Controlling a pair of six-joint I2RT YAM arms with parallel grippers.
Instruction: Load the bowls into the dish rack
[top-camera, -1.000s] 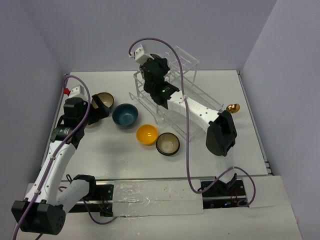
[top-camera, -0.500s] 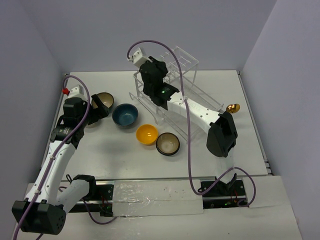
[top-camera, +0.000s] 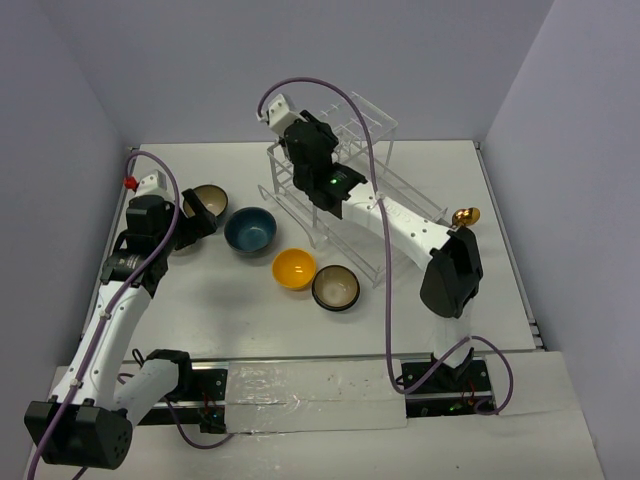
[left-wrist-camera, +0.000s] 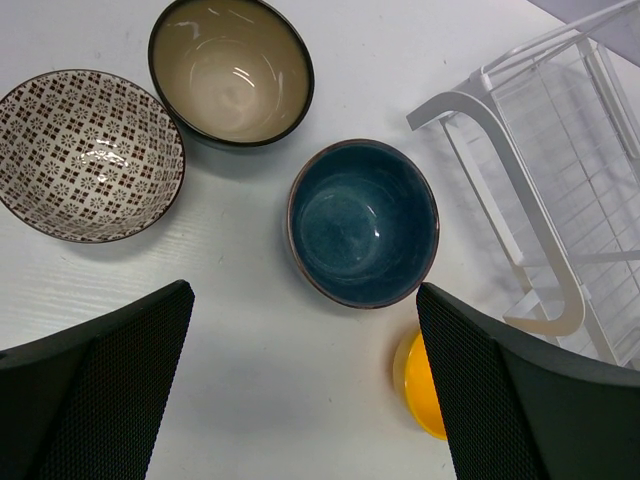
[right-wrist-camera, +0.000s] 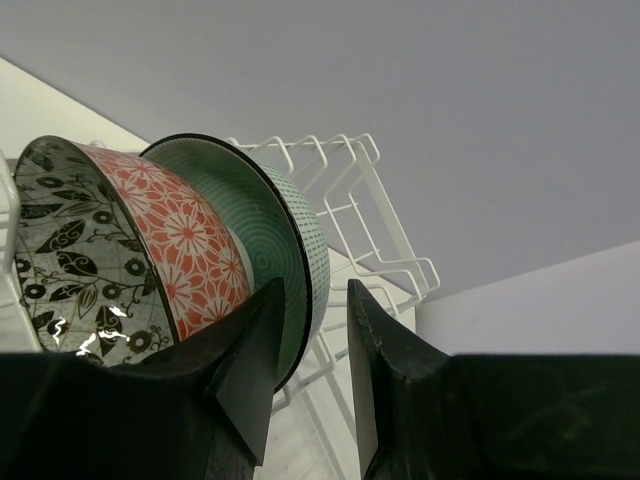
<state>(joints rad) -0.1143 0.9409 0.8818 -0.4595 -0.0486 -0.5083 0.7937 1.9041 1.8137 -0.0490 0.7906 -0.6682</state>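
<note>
While its fingers stand partly apart, the right gripper (right-wrist-camera: 312, 290) straddles the rim of a green bowl (right-wrist-camera: 300, 215) without clamping it; a gap shows between one finger and the bowl's outer wall. That bowl stands on edge in the rack (right-wrist-camera: 372, 195). Its mouth faces left in the wrist view, nested close behind a floral bowl (right-wrist-camera: 190, 240) that is also on edge and faces the same way. Seen from overhead, both sit at the rack's far left end, and the rack's long axis runs diagonally from far left to near right across the tabletop (top-camera: 220, 320).

The left gripper (left-wrist-camera: 305, 290) hangs spread wide and holds nothing, to the left of a blue bowl (left-wrist-camera: 362, 222). A cream-lined bowl (left-wrist-camera: 232, 70) lies just beyond it, and a lattice bowl (left-wrist-camera: 90, 155) lies beneath the gripper. A yellow bowl (left-wrist-camera: 420, 385) lies on the near side of the blue one, and a brown bowl (top-camera: 335, 288) sits just beside the yellow one. All five sit mouth up on the tabletop, left of and in front of the rack. A spoon (top-camera: 465, 215) rests by the rack's near right end.
</note>
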